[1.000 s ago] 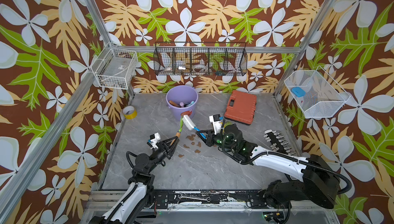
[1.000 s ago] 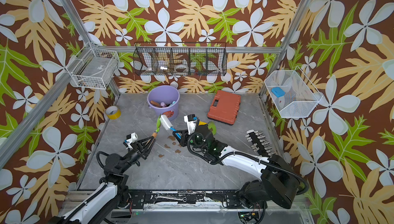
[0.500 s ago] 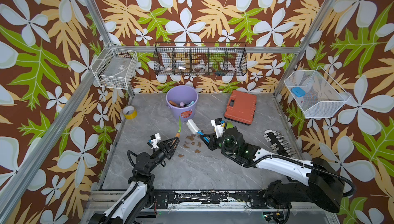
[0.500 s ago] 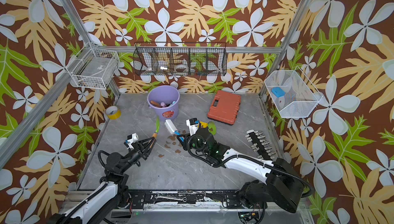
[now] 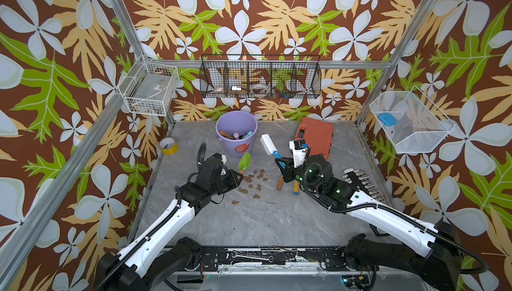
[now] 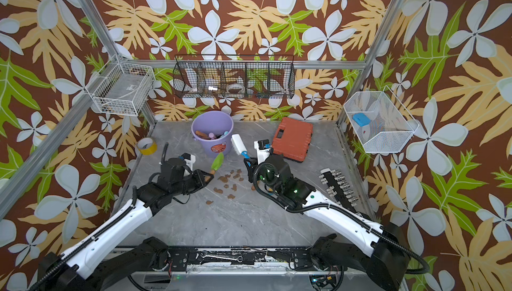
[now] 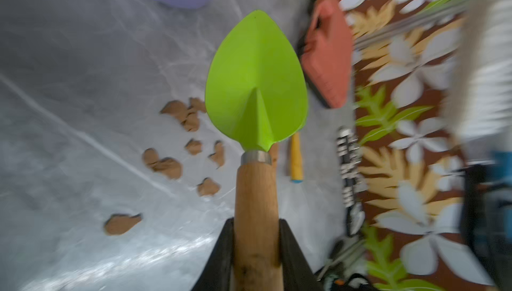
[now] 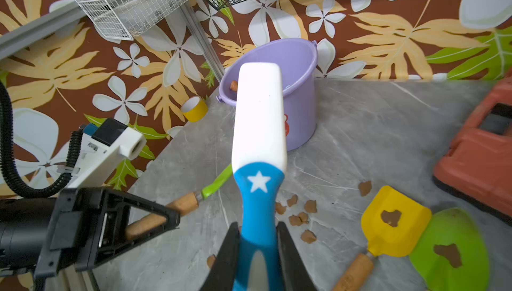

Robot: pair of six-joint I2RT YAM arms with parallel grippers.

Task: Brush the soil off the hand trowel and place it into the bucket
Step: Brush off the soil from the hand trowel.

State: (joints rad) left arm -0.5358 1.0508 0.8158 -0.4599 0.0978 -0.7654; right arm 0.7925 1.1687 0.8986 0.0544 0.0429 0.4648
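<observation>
Brush (image 5: 267, 143) has swung off right, clear of the trowel (image 5: 245, 161) — blade reads clean bright green, no clumps, raised just near-right of the bucket (image 5: 225, 144). Its wooden handle is clamped in the left gripper (image 5: 238, 176), tip aimed far, probably lining up the drop. Loose soil (image 5: 250, 177) sits on the table (image 5: 263, 220) below. The right gripper (image 5: 279, 161) grips the brush handle — moving clear.

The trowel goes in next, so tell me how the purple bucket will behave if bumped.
The bucket looks like thin plastic, so it is probably light and apt to slide on the smooth table. It stands upright on a flat base, and the handles already inside likely add weight, so sliding seems likelier than tipping.
</observation>
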